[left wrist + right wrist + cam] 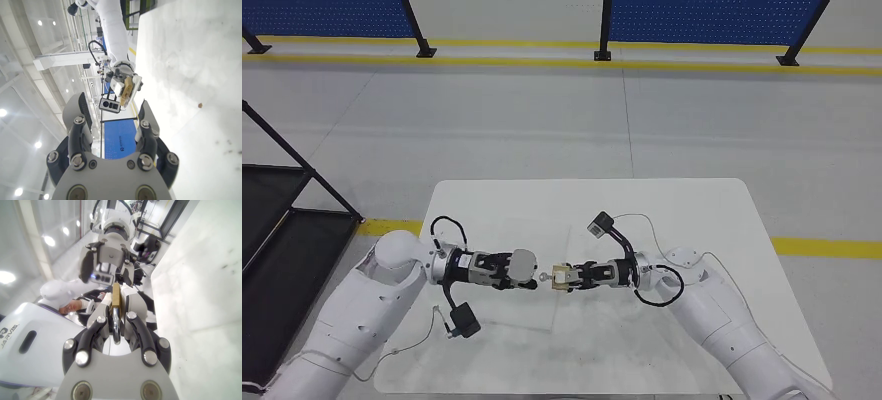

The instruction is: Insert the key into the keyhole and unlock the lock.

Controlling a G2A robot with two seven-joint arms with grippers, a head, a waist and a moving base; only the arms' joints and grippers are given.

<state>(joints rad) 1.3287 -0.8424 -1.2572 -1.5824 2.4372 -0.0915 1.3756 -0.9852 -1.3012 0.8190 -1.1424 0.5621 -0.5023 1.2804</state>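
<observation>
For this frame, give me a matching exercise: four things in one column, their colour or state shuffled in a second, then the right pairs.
Things:
1. left gripper
2. right gripper
3. lock
4. table

Colour or state:
A. white, flat, beneath both arms
B. brass-coloured body with a silver shackle, held off the surface
C. open, fingers spread apart
D. shut on the lock

Pairs: 1-C, 2-D, 3-B, 4-A
</observation>
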